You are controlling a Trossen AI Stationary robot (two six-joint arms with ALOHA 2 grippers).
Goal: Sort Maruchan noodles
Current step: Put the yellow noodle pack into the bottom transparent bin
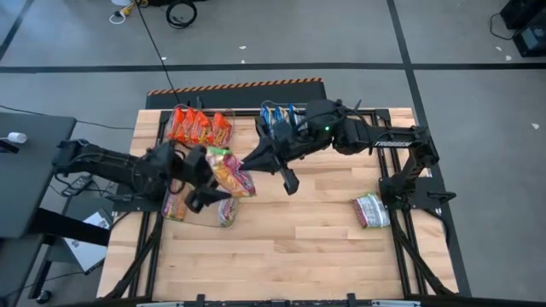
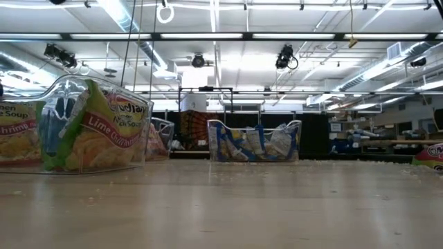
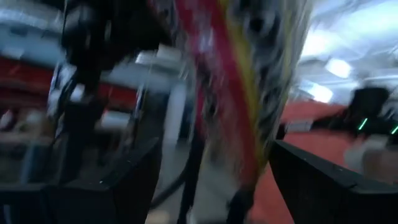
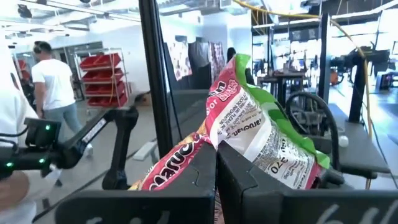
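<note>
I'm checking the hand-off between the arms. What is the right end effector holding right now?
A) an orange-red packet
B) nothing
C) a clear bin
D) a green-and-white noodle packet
D: the right wrist view shows the right end effector shut on a green-and-white noodle packet, which stands up from between its fingers; the high view shows the same packet at its tip, over the table's left half.
</note>
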